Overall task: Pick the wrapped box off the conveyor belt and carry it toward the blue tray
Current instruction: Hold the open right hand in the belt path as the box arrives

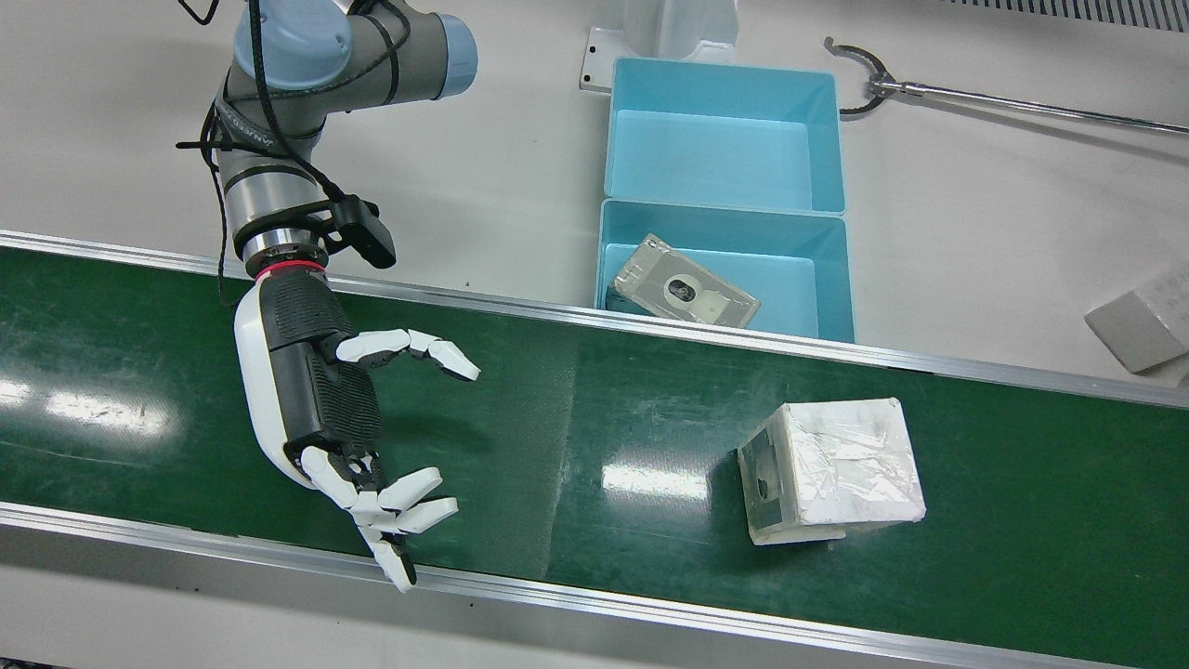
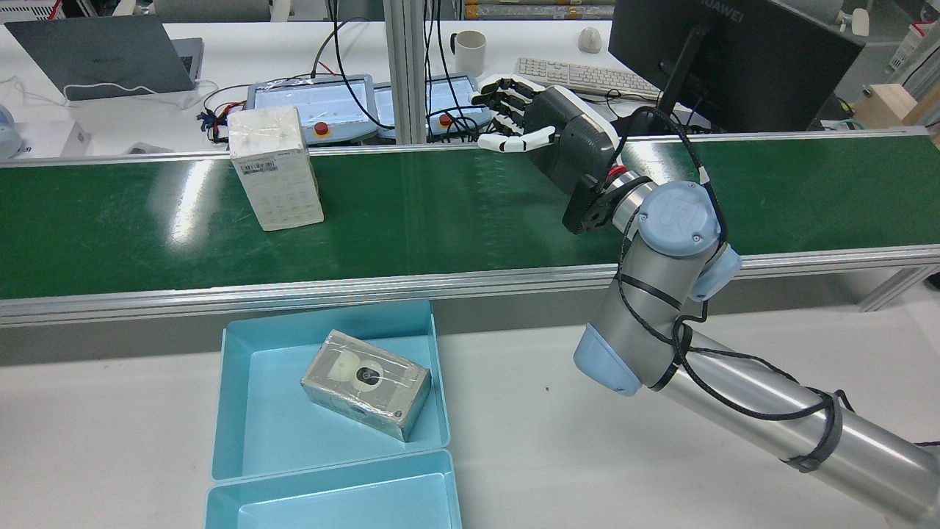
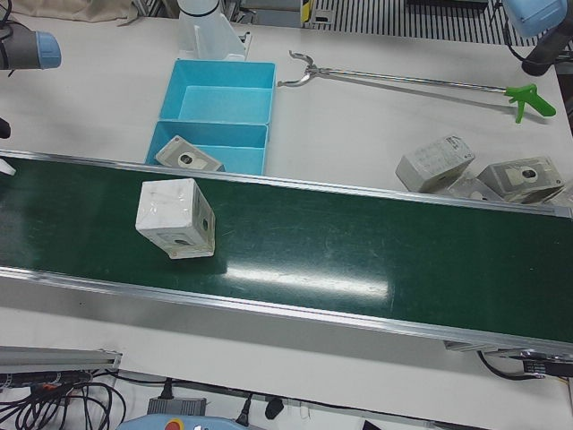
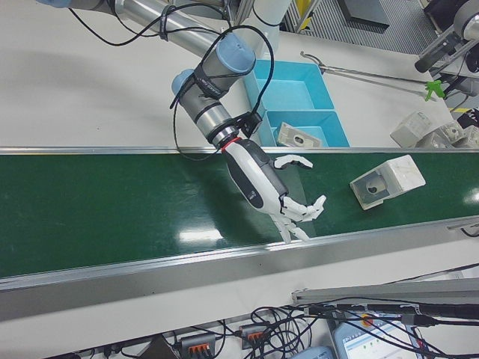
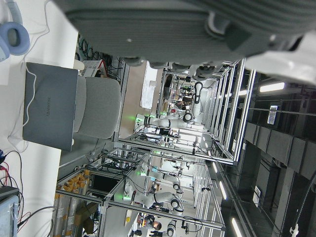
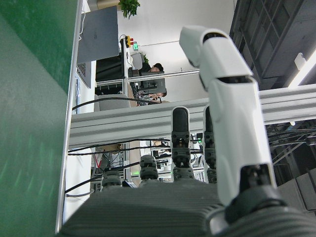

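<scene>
Across the front view from left to right, a glossy green conveyor belt (image 1: 576,437) with aluminium rails, bearing the wrapped box (image 1: 832,469) at lower right, tilted and well apart from the right hand (image 1: 348,409) at left, fingers spread, holding nothing. Just beyond the belt at top centre, two blue trays (image 1: 725,139) on a white table (image 1: 502,139), the nearer holding a grey box (image 1: 683,288). Left hand (image 5: 197,29) only a dark underside in its own view, state impossible to tell.

Right hand (image 1: 320,409) spread empty over green belt (image 1: 576,446), wrapped box (image 1: 831,483) well apart, blue tray (image 1: 725,269) beyond
</scene>
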`<state>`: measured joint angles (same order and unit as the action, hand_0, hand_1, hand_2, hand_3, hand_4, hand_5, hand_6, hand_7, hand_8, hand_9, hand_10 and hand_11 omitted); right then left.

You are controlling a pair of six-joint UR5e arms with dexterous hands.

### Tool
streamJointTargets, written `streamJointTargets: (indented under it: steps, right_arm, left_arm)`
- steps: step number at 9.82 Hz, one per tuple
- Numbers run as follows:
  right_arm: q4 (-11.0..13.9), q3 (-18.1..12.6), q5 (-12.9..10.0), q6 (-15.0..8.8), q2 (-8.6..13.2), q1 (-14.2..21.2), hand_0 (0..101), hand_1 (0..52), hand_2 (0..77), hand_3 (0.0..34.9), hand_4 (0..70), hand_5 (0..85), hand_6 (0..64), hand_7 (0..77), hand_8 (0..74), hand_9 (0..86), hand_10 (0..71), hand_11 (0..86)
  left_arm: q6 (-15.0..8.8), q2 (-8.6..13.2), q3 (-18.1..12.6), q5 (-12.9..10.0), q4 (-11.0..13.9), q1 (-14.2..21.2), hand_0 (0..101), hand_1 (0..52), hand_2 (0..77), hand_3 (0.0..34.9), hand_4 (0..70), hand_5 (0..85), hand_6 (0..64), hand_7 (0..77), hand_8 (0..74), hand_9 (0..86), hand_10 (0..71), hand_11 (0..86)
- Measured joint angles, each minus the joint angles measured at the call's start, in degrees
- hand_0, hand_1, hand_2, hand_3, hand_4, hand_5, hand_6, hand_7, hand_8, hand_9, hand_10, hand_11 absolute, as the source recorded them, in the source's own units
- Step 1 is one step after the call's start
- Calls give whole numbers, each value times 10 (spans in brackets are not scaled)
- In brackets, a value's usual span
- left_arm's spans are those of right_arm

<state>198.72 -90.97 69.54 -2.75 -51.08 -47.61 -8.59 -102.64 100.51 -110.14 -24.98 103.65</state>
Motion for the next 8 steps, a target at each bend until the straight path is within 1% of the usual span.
streamJointTargets:
  steps: [1, 2, 3, 4, 5, 6, 7, 8]
  right_arm:
    - [0, 0, 0, 0, 0, 0, 534, 218, 273, 140, 224, 387, 125, 344, 33, 114, 11, 27]
    - [0, 1, 0, -1, 0, 0, 564, 256, 311, 132, 229, 404, 136, 365, 44, 114, 11, 44]
    - [0, 1, 0, -1, 1, 0, 561, 240, 289, 122, 229, 404, 136, 365, 44, 114, 16, 27]
    - [0, 1, 0, -1, 1, 0, 561, 240, 289, 122, 229, 404, 136, 365, 44, 114, 16, 27]
    - [0, 1, 0, -1, 0, 0, 543, 202, 251, 139, 229, 382, 136, 365, 44, 114, 0, 22]
    - [1, 1, 1, -1, -1, 0, 499, 125, 44, 182, 196, 371, 98, 338, 27, 98, 0, 16]
    - [1, 1, 1, -1, -1, 0, 499, 125, 44, 182, 196, 371, 98, 338, 27, 98, 0, 16]
    - [1, 1, 2, -1, -1, 0, 496, 164, 153, 190, 185, 349, 98, 338, 27, 98, 0, 16]
  left_arm:
    - [0, 0, 0, 0, 0, 0, 0, 0, 5, 0, 0, 11, 0, 0, 5, 0, 0, 0]
    - [0, 0, 0, 0, 0, 0, 0, 0, 5, 0, 0, 11, 0, 0, 0, 0, 0, 0]
    - [0, 0, 0, 0, 0, 0, 0, 0, 5, 0, 0, 11, 0, 5, 5, 0, 0, 0]
    - [0, 0, 0, 0, 0, 0, 0, 0, 5, 0, 0, 11, 0, 5, 5, 0, 0, 0]
    - [0, 0, 0, 0, 0, 0, 0, 0, 5, 0, 0, 11, 0, 0, 0, 0, 0, 0]
    - [0, 0, 0, 0, 0, 0, 0, 0, 5, 0, 0, 11, 0, 0, 0, 0, 0, 0]
    - [0, 0, 0, 0, 0, 0, 0, 0, 5, 0, 0, 11, 0, 0, 0, 0, 0, 0]
    - [0, 0, 0, 0, 0, 0, 0, 0, 5, 0, 0, 11, 0, 0, 0, 0, 5, 0]
